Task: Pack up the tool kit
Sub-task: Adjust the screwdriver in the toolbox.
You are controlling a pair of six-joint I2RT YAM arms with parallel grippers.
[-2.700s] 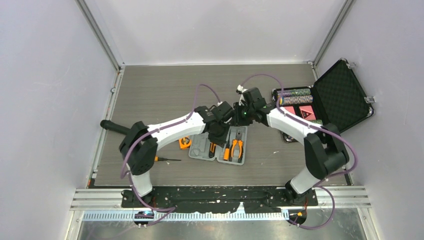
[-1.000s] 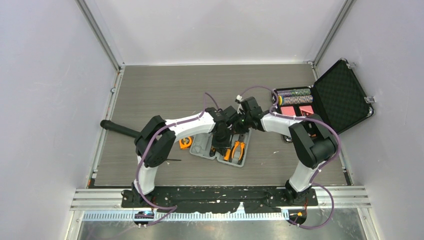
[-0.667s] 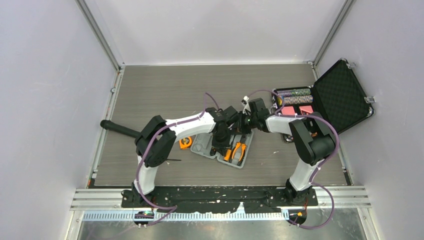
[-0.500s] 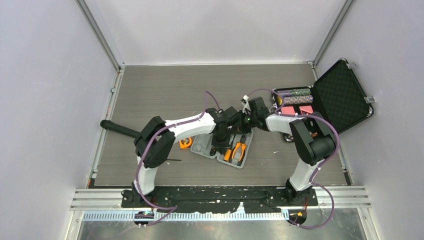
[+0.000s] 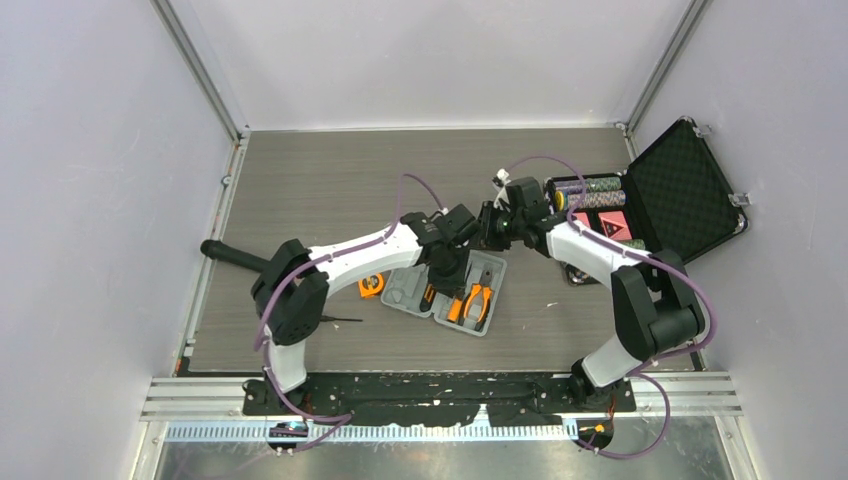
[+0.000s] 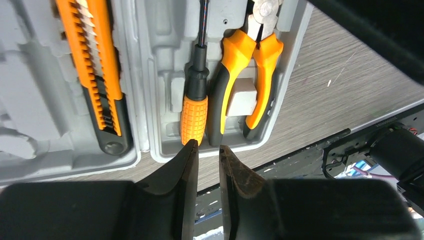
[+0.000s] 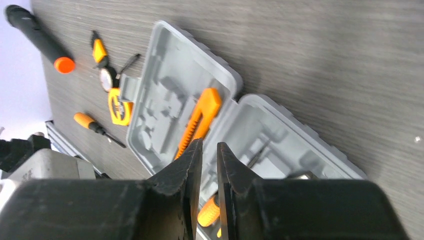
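The grey tool kit case (image 5: 402,296) lies open mid-table. Its right half holds the orange-and-black pliers (image 5: 475,300) and a screwdriver (image 6: 195,102). An orange utility knife (image 6: 95,75) sits in the left half. My left gripper (image 5: 455,266) hovers over the case's middle, just beyond the screwdriver's handle. Its jaws (image 6: 207,148) are shut to a narrow slit with nothing between them. My right gripper (image 5: 487,224) hangs above the case's far edge (image 7: 220,70). It (image 7: 208,144) is also shut and holds nothing. A tape measure (image 5: 370,285) and a second screwdriver (image 5: 335,319) lie on the table left of the case.
A black torch with an orange end (image 5: 235,257) lies at the left. The larger black foam-lined case with poker chips (image 5: 640,205) stands open at the right. Small loose items (image 7: 102,65) sit beside the tape measure (image 7: 119,107). Both forearms cross above the table's middle.
Both grippers have kept their height above the case. The left one shifted a little over the case, and the right one drew back toward the far side. The case stays put.
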